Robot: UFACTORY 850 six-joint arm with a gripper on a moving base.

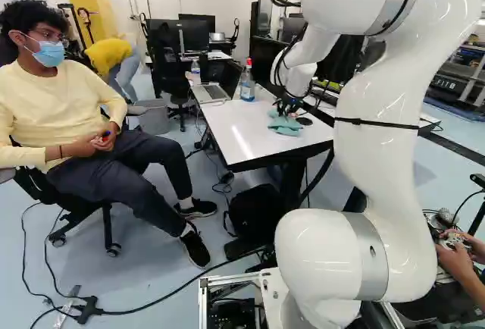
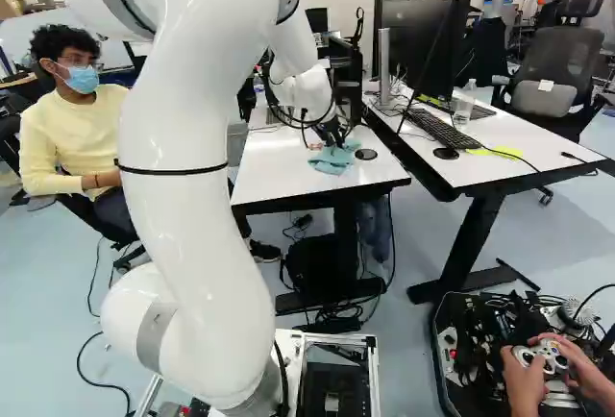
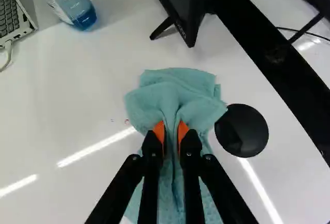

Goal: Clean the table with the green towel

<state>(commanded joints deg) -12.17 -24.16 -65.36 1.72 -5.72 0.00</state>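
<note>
Left base view, right edge: dark panel is showing "FITB" in light letters, the only string reading clearly. Wrist view, upper left: bottle is carrying a label, print too small to read. Wrist view, top centre: black stand is showing small pale lettering on its edge, illegible. Wrist view, left of centre: table is bearing tiny red and dark marks, not resolving into characters. Right base view, upper right: chair is wearing a white tag, text unreadable.
</note>
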